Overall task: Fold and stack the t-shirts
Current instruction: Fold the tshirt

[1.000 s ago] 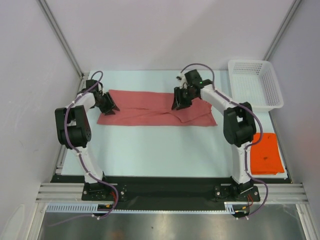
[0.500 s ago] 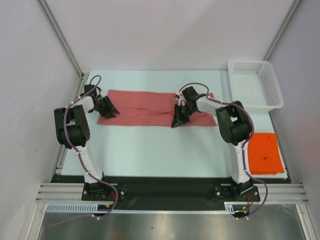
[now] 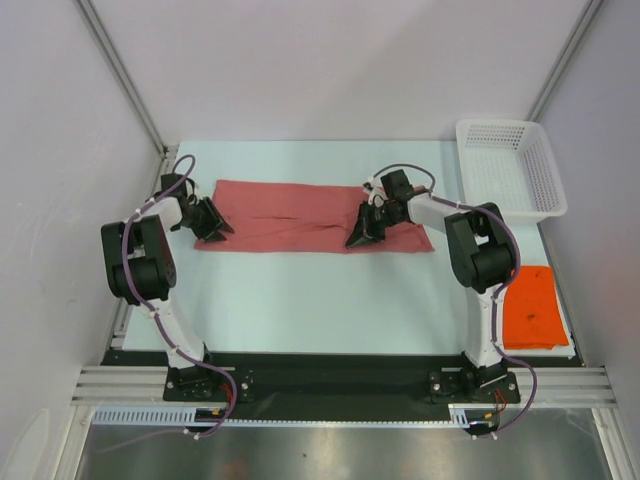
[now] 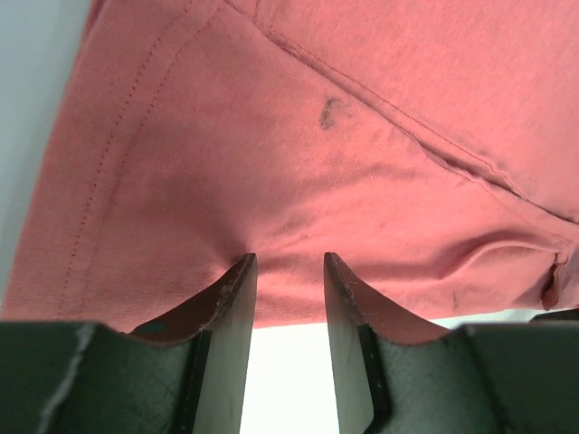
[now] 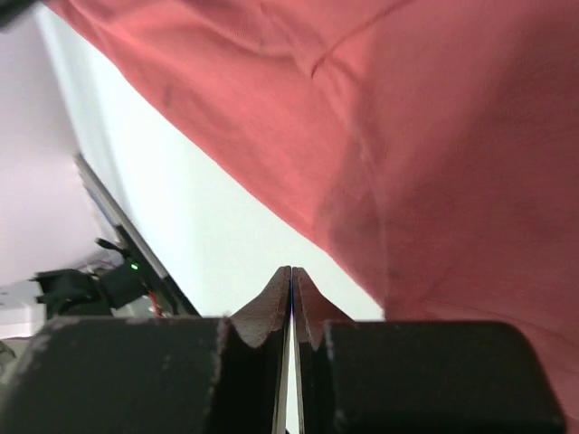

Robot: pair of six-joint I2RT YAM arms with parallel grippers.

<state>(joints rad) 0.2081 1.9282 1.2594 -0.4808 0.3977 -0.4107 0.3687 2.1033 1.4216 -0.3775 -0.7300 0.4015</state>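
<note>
The pink-red t-shirt (image 3: 300, 215) lies spread as a long strip across the far half of the table. My left gripper (image 3: 213, 222) is at its left end. In the left wrist view the jaws (image 4: 289, 267) are open, with the fingertips at the shirt's near edge (image 4: 271, 181) and bare table showing between them. My right gripper (image 3: 360, 236) is at the shirt's near edge, right of the middle. In the right wrist view it (image 5: 291, 271) is shut with nothing between the jaws, and the shirt (image 5: 434, 136) lies beside it. The orange t-shirt (image 3: 527, 305) lies folded flat at the near right.
A white perforated basket (image 3: 510, 170) stands at the far right corner. Grey walls close in the table on the left, back and right. The black rail (image 3: 320, 370) with the arm bases runs along the near edge.
My right gripper moved from over the shirt's right half toward its near edge. The shirt's right end lies about as before. My left gripper shifted a little toward the near edge.
</note>
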